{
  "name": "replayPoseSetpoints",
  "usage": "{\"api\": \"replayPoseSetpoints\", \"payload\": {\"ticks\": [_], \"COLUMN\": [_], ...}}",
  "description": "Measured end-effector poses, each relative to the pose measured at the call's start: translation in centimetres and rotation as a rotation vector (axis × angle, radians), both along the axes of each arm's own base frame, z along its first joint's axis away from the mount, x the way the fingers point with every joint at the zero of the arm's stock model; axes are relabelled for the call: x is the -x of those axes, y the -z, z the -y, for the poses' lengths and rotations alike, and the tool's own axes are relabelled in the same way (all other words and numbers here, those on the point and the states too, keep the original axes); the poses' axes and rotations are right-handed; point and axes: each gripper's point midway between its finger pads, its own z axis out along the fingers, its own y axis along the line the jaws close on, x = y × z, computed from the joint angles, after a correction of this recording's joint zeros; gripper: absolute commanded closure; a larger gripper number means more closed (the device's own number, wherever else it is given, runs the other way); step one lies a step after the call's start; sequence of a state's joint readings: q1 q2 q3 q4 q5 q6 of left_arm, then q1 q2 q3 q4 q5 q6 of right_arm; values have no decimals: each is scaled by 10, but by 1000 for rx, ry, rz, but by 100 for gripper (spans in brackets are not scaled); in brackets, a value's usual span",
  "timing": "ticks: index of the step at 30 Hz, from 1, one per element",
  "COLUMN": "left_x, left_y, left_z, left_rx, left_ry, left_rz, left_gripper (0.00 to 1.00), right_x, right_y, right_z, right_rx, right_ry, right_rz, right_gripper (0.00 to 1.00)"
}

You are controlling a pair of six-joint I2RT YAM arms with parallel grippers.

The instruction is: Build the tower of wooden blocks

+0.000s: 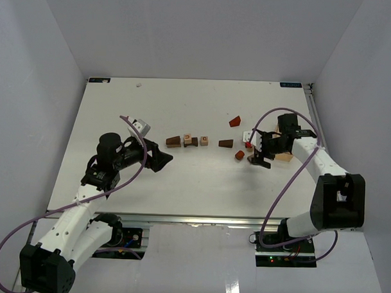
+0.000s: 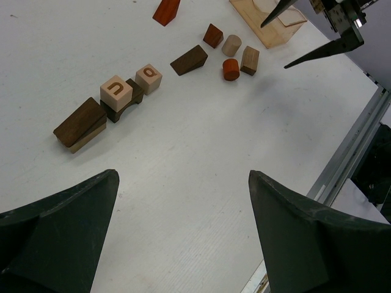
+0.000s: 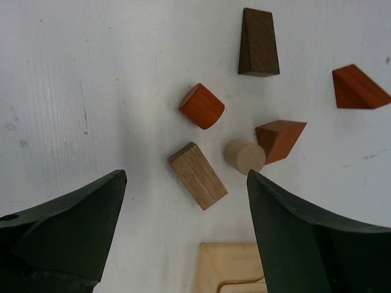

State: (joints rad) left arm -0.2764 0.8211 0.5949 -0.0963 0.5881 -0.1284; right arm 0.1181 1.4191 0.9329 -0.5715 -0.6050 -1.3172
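Overall: no tower stands; the blocks lie low on the table in two loose groups.
Left group: a row of wedges, an arch and lettered cubes, ahead of the left claw.
Right group: tan block, red cylinder, pale cylinder and an orange-red wedge, close together, just beside the slab.
Strays: a dark wedge and a red wedge lie farther out.
Left claw: spread wide, empty, above bare table and short of the row.
Right claw: spread wide, holding nothing; the tan block lies on the table below it, between the fingers and untouched.
Handling: probably light, stiff, smooth wood; the pieces should slide easily and will not give under the pads. The cylinders may roll.
Hold: likely the tan block's two long flat sides at mid-length. It lies askew to the jaws, so a wrist turn seems needed.
Risk: the pale cylinder sits just beside the block's long side and could be nudged.
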Motion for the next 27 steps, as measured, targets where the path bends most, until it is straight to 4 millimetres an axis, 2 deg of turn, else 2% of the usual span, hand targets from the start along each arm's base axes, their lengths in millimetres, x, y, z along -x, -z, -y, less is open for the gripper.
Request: {"api": "replayPoseSetpoints", "payload": {"ticks": [4, 7, 13, 20, 27], "left_x": [0, 0, 2, 4, 4], "left_y": [0, 0, -3, -5, -6], "left_z": [0, 0, 0, 1, 2], "left_rx": [0, 1, 4, 8, 10], "left_ry": [1, 1, 6, 14, 18], "left_rz": [0, 1, 10, 16, 17], "left_gripper": [2, 2, 2, 2, 2], "right_x": [-21, -35, -22, -15, -10], "right_y": [-11, -8, 23, 36, 59], "right_z": [-2, -2, 7, 10, 12], "right_rx": [70, 109, 170, 186, 189], "right_ry": [-186, -275, -370, -408, -413], "right_rz": [58, 83, -1, -41, -115], "right_gripper": [21, 21, 27, 34, 38]}}
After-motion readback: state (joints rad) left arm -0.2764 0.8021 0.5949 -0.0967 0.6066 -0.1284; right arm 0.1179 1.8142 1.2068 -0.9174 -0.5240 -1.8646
